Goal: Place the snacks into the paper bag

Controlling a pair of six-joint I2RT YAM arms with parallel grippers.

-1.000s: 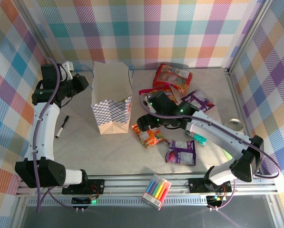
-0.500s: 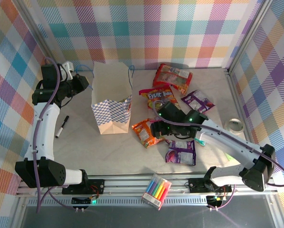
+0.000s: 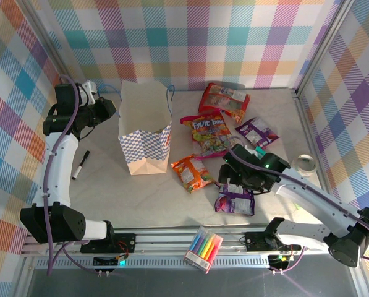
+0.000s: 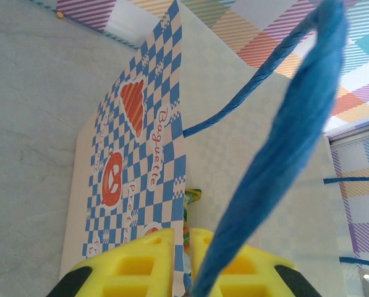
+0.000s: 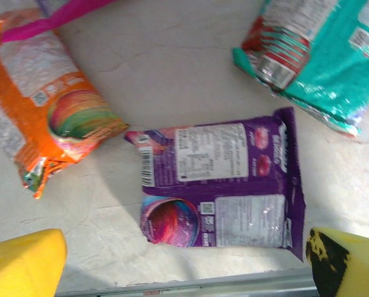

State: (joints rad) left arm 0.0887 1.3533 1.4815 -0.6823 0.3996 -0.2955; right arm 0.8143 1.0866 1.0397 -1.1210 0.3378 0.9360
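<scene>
The tan paper bag point(image 3: 146, 133) with its blue-checked band stands open at the back left. My left gripper point(image 3: 110, 110) is shut on its rim. In the left wrist view the bag's edge point(image 4: 141, 154) runs between the yellow fingers point(image 4: 135, 266), and a blue cord handle point(image 4: 283, 154) hangs across. My right gripper point(image 3: 232, 185) hovers open over a purple packet point(image 3: 235, 201), apart from it. That purple packet point(image 5: 227, 179) lies between the wide-spread fingertips point(image 5: 23, 260). An orange packet point(image 5: 42, 117) and a teal one point(image 5: 320, 55) lie beside it.
Other snacks lie on the table: an orange packet point(image 3: 192, 172), multicolour candy point(image 3: 211, 133), a red packet point(image 3: 224, 100) and a second purple one point(image 3: 256, 131). A black pen point(image 3: 80, 165) lies left of the bag. Markers point(image 3: 203, 249) sit on the front rail, and a tape roll point(image 3: 306, 164) lies at the right.
My right arm has drawn back from beside the bag, rightward and nearer, to above the purple packet, uncovering the candy packet; its jaws have spread wider. The left arm has not moved.
</scene>
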